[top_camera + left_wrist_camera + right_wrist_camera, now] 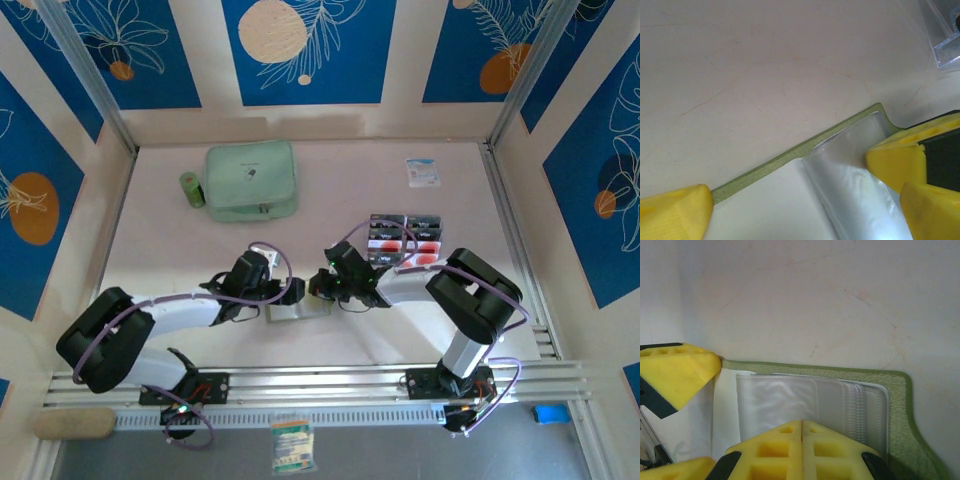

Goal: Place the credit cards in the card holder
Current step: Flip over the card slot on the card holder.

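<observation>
The olive-green card holder [300, 311] lies open on the table between both grippers, its pale inside and clear sleeves [780, 395] facing up. My left gripper [808, 210] stands open over the holder's left half, its olive edge [790, 155] running between the fingers. My right gripper [802, 424] is shut, nothing between its fingers, tips resting on the clear sleeves. The same shut tips reach into the left wrist view, on the sleeve [850, 185]. The credit cards [404, 240], black ones and pale ones with red, lie in rows behind the right arm.
A mint-green zip case [251, 180] and a small green cylinder [191, 189] sit at the back left. A white-and-blue packet [423, 172] lies at the back right. A clear plastic corner [945, 35] shows past the holder. Walls enclose three sides.
</observation>
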Controlling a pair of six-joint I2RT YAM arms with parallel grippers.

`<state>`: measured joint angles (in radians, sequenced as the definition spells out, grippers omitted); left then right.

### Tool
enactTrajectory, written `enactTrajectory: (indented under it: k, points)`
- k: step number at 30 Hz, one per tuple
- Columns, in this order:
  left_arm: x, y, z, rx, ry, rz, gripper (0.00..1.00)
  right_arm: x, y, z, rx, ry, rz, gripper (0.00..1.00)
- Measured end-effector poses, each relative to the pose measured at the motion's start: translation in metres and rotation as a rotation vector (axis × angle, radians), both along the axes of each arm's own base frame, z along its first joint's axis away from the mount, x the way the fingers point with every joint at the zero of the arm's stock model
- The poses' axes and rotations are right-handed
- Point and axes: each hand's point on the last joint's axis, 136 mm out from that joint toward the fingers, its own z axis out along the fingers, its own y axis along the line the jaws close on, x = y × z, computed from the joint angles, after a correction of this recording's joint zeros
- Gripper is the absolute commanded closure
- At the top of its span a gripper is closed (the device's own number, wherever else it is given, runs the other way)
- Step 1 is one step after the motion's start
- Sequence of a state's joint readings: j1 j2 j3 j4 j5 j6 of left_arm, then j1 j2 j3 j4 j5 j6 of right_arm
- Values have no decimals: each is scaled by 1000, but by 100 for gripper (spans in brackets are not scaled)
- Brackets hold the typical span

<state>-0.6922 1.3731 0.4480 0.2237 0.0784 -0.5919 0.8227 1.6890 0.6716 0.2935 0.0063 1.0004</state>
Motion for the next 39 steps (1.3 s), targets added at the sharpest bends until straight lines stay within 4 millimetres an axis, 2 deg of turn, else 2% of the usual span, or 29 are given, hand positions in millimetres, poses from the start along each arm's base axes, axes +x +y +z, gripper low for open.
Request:
enactTrajectory:
  k: [15,25,28,34,39]
  points:
    - [7,2,-9,54,-28,-9,24,-2,1,0,18,15,-9,97]
    - [12,4,-15,92,-39,-13,40,-3,2,3,33,18,-6,96]
    - [13,4,-16,96,-40,-11,42,-4,1,4,38,20,-5,91]
    - [14,5,-18,104,-39,-6,45,-4,-4,11,56,20,-20,68]
    - [14,6,-19,107,-38,-3,46,0,-7,21,77,1,-31,64]
